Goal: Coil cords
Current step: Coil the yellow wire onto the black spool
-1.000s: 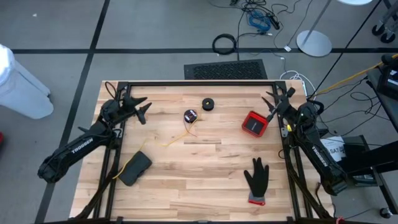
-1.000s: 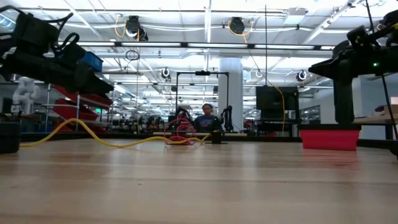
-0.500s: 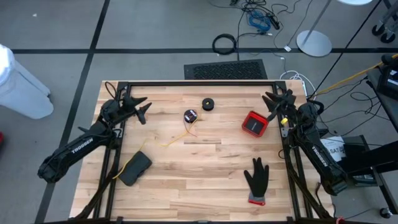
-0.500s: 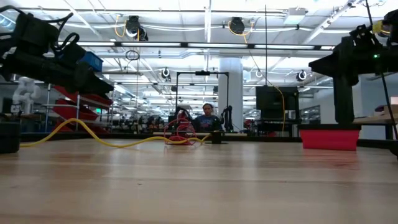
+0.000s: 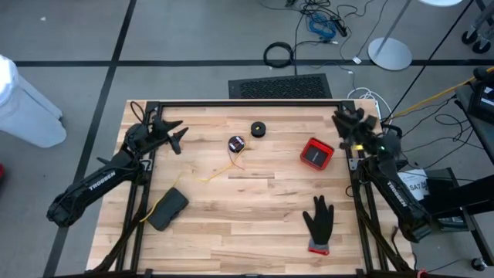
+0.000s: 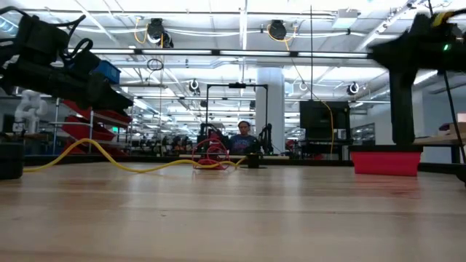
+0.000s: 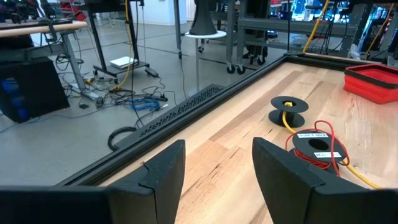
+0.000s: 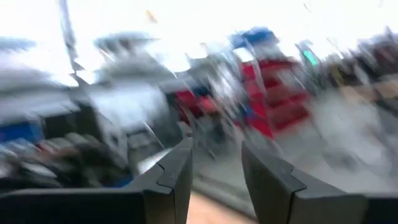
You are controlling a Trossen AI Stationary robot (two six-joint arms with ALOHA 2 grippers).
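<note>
Red tray (image 5: 316,154) near the table's (image 5: 255,232) right edge, black glove (image 5: 318,222) front right, dark pouch (image 5: 168,208) front left

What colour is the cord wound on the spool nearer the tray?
Yellow cord, clearest in the left wrist view.

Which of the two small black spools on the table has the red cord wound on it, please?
The spool with the white label, nearer the table's middle, carries the red cord. The other spool, closer to the far edge, bears only the yellow-tan cord.

Red cord (image 5: 236,144) wound on black spool, mid-counter; yellow-tan cord (image 5: 218,171) trails loose; second black spool (image 5: 258,129) just beside.
</note>
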